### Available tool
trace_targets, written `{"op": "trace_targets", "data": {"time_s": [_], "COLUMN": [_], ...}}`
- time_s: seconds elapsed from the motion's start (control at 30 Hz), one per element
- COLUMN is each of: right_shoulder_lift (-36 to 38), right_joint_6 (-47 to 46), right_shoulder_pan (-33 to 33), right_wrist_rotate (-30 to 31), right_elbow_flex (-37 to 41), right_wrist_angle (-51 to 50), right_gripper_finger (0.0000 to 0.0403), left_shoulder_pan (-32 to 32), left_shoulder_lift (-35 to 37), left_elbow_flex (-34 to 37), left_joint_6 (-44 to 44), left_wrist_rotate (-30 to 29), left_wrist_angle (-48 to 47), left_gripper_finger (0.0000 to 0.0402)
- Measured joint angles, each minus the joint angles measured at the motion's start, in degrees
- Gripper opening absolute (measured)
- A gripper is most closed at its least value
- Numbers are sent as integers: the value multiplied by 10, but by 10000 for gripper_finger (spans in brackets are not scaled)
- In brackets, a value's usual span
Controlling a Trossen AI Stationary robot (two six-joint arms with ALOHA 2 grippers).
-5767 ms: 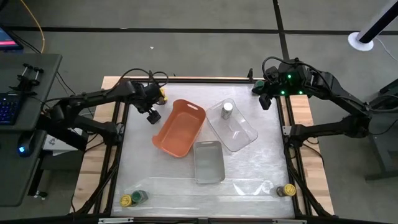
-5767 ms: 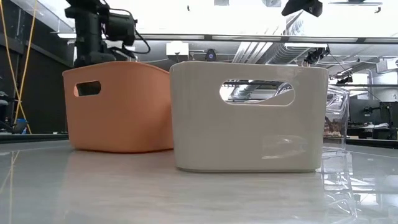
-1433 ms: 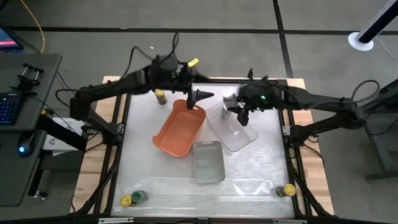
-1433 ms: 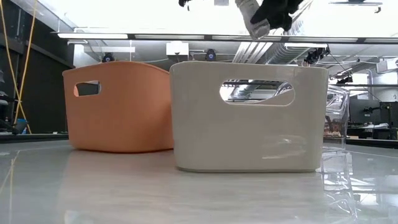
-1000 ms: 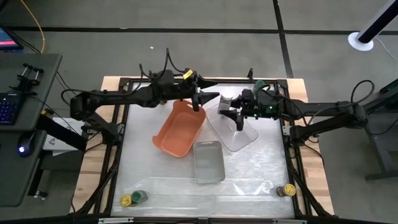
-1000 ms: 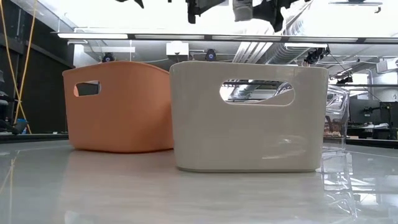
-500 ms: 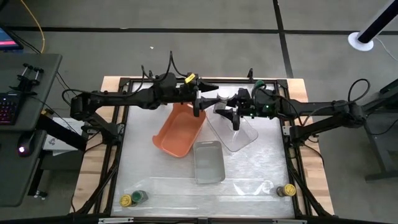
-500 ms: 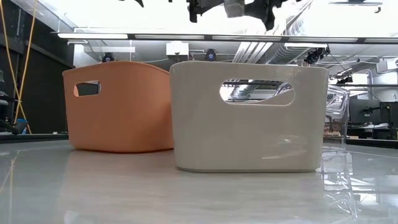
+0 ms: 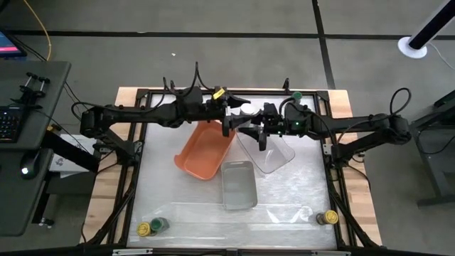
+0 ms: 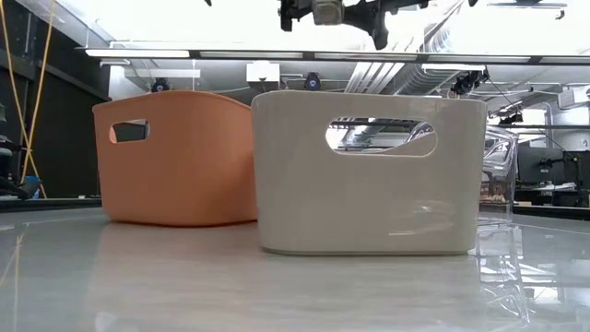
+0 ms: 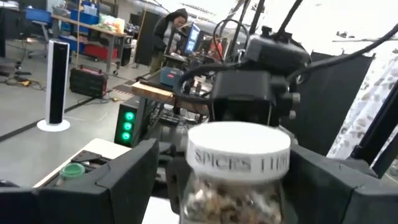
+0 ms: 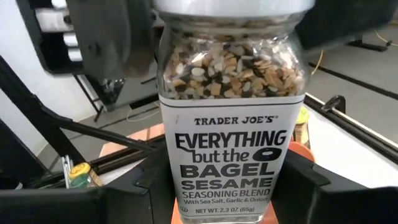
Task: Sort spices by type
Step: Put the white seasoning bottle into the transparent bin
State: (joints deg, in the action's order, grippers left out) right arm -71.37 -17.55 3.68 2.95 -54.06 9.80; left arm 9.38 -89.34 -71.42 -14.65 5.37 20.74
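A glass spice jar (image 12: 227,124) with a white lid (image 11: 239,149) and a seed blend inside hangs upright high above the table's far middle, between the orange tray (image 9: 202,153) and the clear tray (image 9: 274,153). My right gripper (image 12: 224,199) reaches in from the right and is shut on it. My left gripper (image 11: 236,180) comes level from the left and is open. Its fingers (image 11: 134,174) stand on either side of the jar's lid end, with gaps showing. In the low view the jar (image 10: 327,11) shows at the top edge. My right gripper pinches the jar's lower body (image 12: 171,186) between its two fingers, one on each side. The fingers come level from the table's right. The jar stands upright in the hold, lid up, lifted clear of the trays and the table.
A grey tray (image 9: 239,185) stands near the middle. Two jars (image 9: 151,227) sit at the near left corner and one (image 9: 328,217) at the near right. A green-lidded jar (image 9: 295,94) stands at the far edge. A person (image 11: 174,28) is in the room beyond.
My right gripper has carried the jar toward the table's left, upright and clear of the trays, until it sits between my left gripper's open fingers. My left gripper has moved up and in toward the table's middle.
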Motion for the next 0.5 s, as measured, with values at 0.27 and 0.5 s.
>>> {"op": "trace_targets", "data": {"time_s": [0.27,0.5], "right_shoulder_lift": [0,6], "right_joint_6": [-2,-1], "right_shoulder_pan": [1,1], "right_wrist_rotate": [-6,-21], "right_elbow_flex": [0,0], "right_wrist_angle": [-4,-15], "right_gripper_finger": [191,191], "left_shoulder_pan": [-1,6], "left_shoulder_lift": [0,0], "left_elbow_flex": [0,0], "left_joint_6": [18,19], "left_wrist_rotate": [-5,3], "left_wrist_angle": [-2,1], "left_gripper_finger": [221,156]}}
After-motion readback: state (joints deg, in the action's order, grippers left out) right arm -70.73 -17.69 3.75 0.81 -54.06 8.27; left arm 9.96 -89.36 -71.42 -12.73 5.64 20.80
